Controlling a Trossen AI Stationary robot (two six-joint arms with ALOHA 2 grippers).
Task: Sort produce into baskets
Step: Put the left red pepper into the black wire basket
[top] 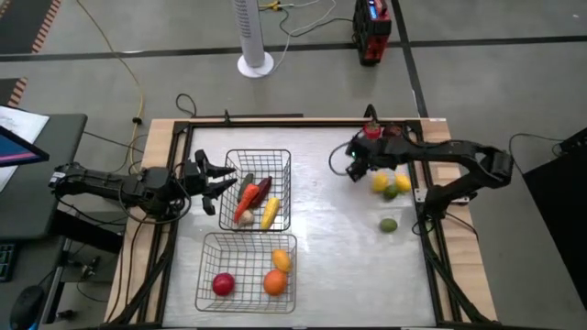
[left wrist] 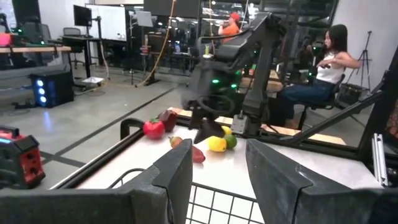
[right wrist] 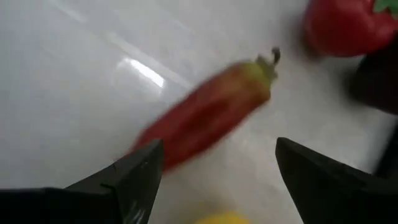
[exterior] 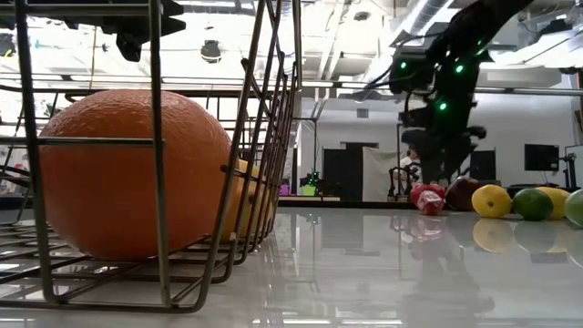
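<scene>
Two wire baskets stand left of centre. The far basket (top: pixel 286 161) holds a carrot, a dark red piece, a yellow piece and a pale garlic. The near basket (top: pixel 211 246) holds a red round piece, an orange (exterior: pixel 127 173) and a yellow one. My left gripper (top: pixel 215 183) is open and empty over the far basket's left rim (left wrist: pixel 224 199). My right gripper (top: pixel 356 170) is open above a long red pepper (right wrist: pixel 205 115) that lies on the table, its fingers on either side without touching it. It also shows in the low view (exterior: pixel 435 173).
Loose produce lies at the right: red pieces (top: pixel 371 133) at the far edge, two yellow pieces and a green one (top: pixel 392 188) beside my right gripper, and a lime (top: pixel 389 225) nearer. A red round piece (right wrist: pixel 345 25) lies close to the pepper. People sit beyond the table.
</scene>
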